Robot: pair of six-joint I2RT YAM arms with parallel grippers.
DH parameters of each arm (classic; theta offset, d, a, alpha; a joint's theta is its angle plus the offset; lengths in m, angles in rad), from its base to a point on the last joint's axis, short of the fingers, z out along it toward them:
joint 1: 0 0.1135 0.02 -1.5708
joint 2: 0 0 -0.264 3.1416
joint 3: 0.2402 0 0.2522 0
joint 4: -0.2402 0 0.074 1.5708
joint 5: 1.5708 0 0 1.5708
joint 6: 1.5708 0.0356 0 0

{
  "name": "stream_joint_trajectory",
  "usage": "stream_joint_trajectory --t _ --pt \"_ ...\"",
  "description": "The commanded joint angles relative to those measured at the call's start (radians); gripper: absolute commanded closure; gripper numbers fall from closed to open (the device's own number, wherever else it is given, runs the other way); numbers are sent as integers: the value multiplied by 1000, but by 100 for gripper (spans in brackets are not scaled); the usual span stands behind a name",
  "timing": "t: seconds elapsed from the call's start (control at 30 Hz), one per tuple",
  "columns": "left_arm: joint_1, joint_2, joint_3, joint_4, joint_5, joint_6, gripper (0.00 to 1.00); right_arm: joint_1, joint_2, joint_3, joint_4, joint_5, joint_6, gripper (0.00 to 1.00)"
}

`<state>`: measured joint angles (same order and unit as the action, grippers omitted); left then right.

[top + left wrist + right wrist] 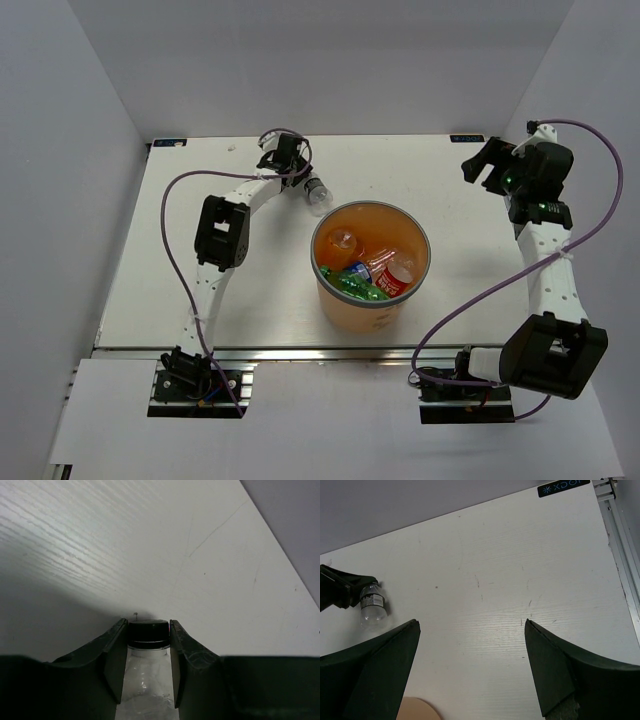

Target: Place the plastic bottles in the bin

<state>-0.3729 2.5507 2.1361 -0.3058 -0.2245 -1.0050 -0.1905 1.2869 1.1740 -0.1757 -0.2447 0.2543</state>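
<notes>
Left pincer is clamped shut on a clear bottle, its fingers pressed to both sides up by the black cap, low over the counter just beyond the far-left rim of the bin. With the hold near one end of smooth plastic, the bottle may pivot or slip on the lift, or clip that rim. Several bottles already lie inside. Right pincer hangs wide apart, empty, at far right.

Left claw grips a clear bottle, arm stretched forward; right claw gapes wide.
</notes>
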Motion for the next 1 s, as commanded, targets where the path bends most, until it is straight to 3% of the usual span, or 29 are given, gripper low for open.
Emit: stream_joint_trajectory --t 0.0,0.4,0.6,0.8,0.97 --pt "31 -163 -80 13 85 62 100 -7 -46 -13 50 -11 3 11" --pt "103 -691 -496 212 159 195 100 -7 -144 -141 107 -146 37 11" --pt "91 -955 -620 275 306 255 100 -7 -201 -214 143 -205 68 11" --pt "-99 -1147 -694 275 258 365 100 -7 -258 -277 165 -258 88 11" --pt "-277 -1201 -780 281 263 387 100 -7 -284 -324 206 -283 103 11"
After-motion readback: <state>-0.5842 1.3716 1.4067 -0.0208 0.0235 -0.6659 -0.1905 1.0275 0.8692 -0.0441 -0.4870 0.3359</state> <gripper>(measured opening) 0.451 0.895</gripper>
